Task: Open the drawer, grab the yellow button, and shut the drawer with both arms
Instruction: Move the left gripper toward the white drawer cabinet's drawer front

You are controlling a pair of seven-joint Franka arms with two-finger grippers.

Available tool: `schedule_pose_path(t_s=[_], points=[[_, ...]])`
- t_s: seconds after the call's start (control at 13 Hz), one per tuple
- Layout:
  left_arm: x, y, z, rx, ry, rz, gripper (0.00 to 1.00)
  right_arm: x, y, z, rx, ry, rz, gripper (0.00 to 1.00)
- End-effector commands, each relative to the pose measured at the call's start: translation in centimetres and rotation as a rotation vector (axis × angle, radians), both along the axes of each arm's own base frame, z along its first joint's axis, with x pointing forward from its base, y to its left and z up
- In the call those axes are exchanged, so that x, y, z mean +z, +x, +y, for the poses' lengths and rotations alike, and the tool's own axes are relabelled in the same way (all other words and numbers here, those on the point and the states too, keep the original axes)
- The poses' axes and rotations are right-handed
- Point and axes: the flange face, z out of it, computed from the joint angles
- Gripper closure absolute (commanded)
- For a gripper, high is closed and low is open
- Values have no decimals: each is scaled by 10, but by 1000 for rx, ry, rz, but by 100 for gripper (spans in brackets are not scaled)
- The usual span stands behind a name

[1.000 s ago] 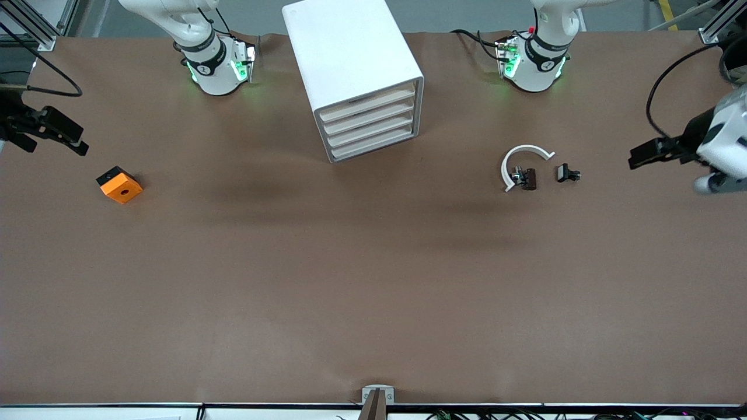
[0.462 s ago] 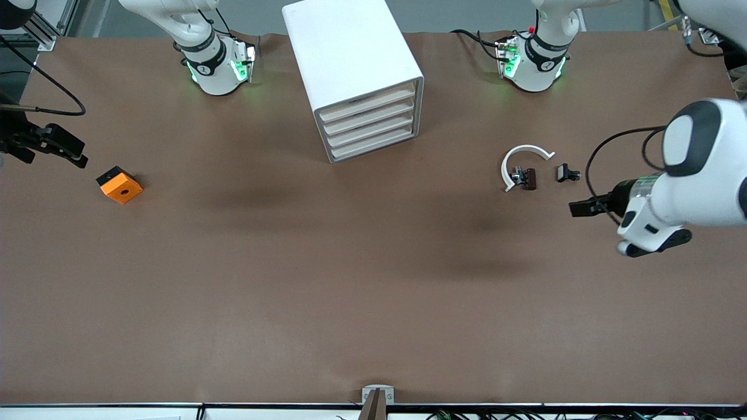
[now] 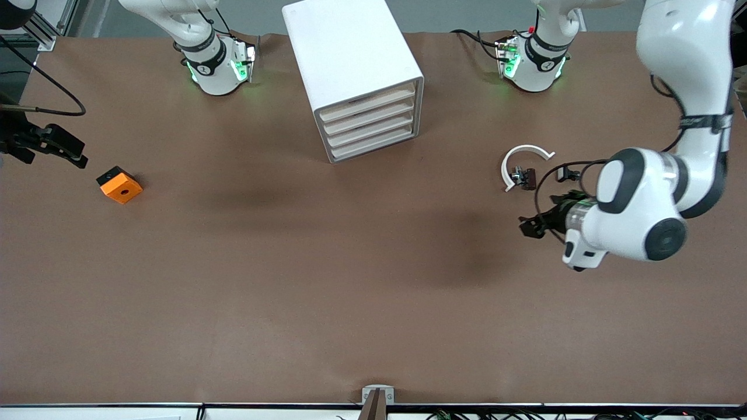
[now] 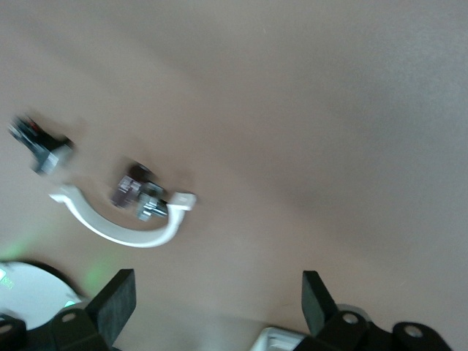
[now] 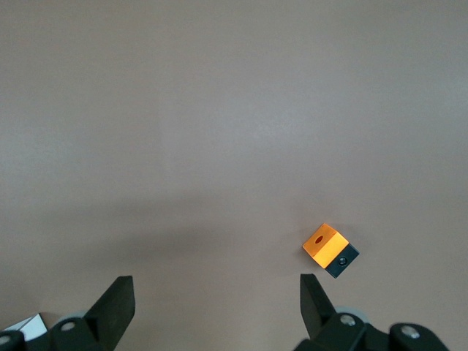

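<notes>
- The drawer cabinet (image 3: 356,76) stands at the table's (image 3: 327,280) edge by the arm bases, all four drawers shut; the button cannot be seen.
- Left gripper (image 3: 530,226) hangs spread over bare table, near the white arc (image 3: 521,161).
- Right gripper (image 3: 70,153), spread, hangs by the orange block (image 3: 119,185) at its end.

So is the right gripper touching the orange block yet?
Apart. In the front view the right gripper sits clear of the orange block, with bare table between them; the right wrist view shows the block lying away from its open fingers.
</notes>
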Motion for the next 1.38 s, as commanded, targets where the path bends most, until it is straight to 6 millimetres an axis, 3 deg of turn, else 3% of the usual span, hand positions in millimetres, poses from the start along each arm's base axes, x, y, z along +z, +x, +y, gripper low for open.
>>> schedule_pose_path(t_s=[0.0, 0.23, 0.46, 0.62, 0.77, 0.92, 1.31], points=[[-31, 1, -67, 135, 98, 54, 0, 1, 4, 4, 13, -15, 3, 0], [-77, -23, -150, 263, 236, 77, 0, 1, 4, 10, 16, -14, 3, 0], [-82, -35, -172, 396, 272, 135, 0, 2, 4, 10, 14, -13, 1, 0], [-86, -53, -195, 502, 303, 235, 0, 1, 4, 10, 22, -15, 3, 0], [-84, -74, -230, 617, 353, 311, 0, 1, 4, 10, 23, -15, 5, 0], [-85, -97, -249, 645, 430, 401, 0, 2, 3, 16, 26, -14, 7, 0], [-67, -137, -284, 705, 557, 633, 0, 15, -8, 81, 32, -25, 24, 0]])
